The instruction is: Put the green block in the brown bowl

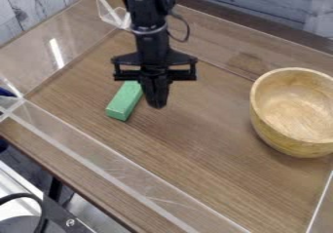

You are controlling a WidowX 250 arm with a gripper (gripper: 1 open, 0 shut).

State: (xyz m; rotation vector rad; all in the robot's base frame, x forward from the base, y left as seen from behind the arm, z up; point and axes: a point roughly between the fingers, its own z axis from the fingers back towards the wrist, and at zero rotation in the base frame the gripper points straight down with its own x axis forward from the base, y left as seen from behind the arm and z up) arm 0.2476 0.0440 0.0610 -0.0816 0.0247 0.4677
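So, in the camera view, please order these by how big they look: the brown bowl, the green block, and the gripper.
1. brown bowl, clearly the largest.
2. gripper with its crossbar; it looks bigger than the block, though it stands higher, so this is less sure.
3. green block, the smallest.

Looks like a robotics lab setup to me: a wood-grain bench [196,169] fenced in by clear acrylic walls [78,144], a black robot arm [147,13] mounted over it, and whitewashed plank boards [39,8] behind.
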